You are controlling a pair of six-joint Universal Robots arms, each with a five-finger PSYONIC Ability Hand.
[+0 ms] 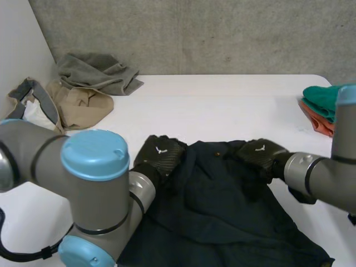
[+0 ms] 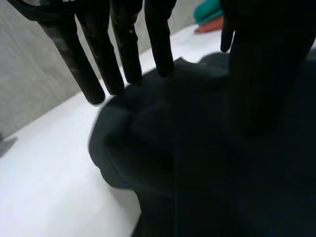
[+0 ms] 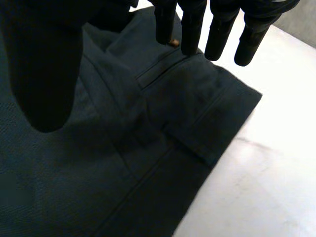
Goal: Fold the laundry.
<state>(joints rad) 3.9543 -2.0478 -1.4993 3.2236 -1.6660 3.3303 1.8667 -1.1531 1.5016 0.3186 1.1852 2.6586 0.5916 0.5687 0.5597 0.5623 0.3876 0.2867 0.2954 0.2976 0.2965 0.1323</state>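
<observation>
A dark navy garment (image 1: 222,206) lies rumpled on the white table (image 1: 222,105) in front of me. My left hand (image 1: 159,155) rests at its far left corner. In the left wrist view its fingers (image 2: 98,59) reach out straight over the bunched edge of the garment (image 2: 197,163), thumb apart, gripping nothing. My right hand (image 1: 259,154) is at the garment's far right corner. In the right wrist view that hand (image 3: 217,34) hangs open just above a seamed, flat corner of the garment (image 3: 123,163), with the thumb spread wide.
A grey cloth pile (image 1: 97,72) and a beige one (image 1: 80,105) lie at the back left, with another garment (image 1: 28,103) at the left edge. Folded green cloth (image 1: 322,95) on orange cloth (image 1: 316,121) sits at the right edge. A concrete wall stands behind the table.
</observation>
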